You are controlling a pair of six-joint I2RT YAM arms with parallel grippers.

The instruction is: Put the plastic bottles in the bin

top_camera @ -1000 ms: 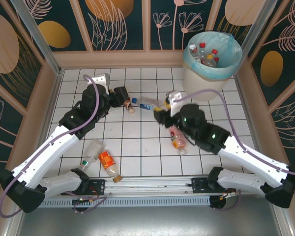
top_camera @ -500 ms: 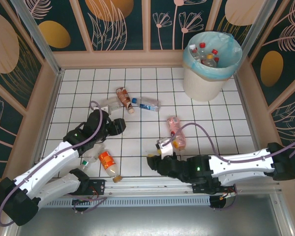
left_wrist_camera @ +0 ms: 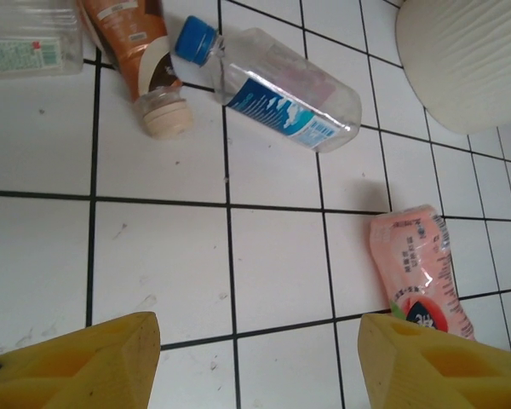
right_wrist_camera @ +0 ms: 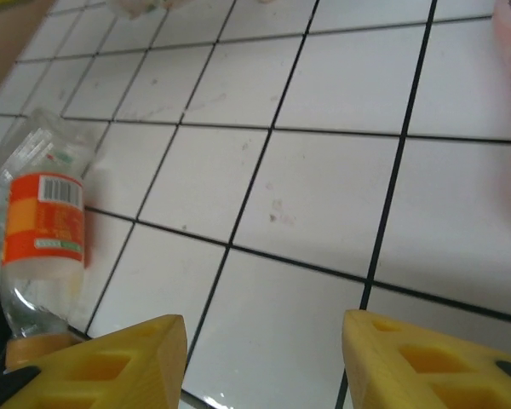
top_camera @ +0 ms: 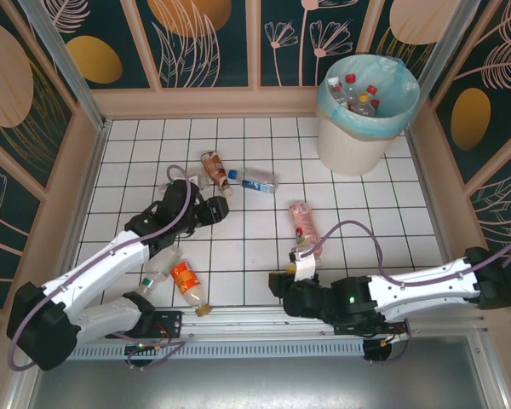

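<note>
1. Left tool [left_wrist_camera: 255, 345] is hanging open over bare tile, its yellow fingers [left_wrist_camera: 77, 362] gripping nothing. The right tool [right_wrist_camera: 262, 341] is gaping the same way, empty and low over the counter [top_camera: 255, 247].
2. Loose bottles are lying on their sides: a blue-capped bottle [left_wrist_camera: 277, 94] touching a brown-labelled bottle [left_wrist_camera: 140, 51] ahead of the left tool, a pink bottle [left_wrist_camera: 417, 273] to its right, and an orange-labelled bottle [right_wrist_camera: 43, 247] left of the right tool. The bin [top_camera: 358, 145] is sitting in the far right corner, and several bottles [top_camera: 351, 85] are already standing inside it.
3. I am judging these bottles to be light and near empty. Their thin clear walls will likely dent under a squeeze, and the round bodies will probably roll or skid on glazed tile.
4. I am favouring a grip across the labelled mid-body, square to the long axis. The tapering neck and cap look likely to slip out.
5. The pink bottle is looking flattened and creased, with a glossy film label. The bin wall is showing ribbed cream plastic, lined with a thin blue bag [top_camera: 330, 106]. The counter is white tile with dark grout.
</note>
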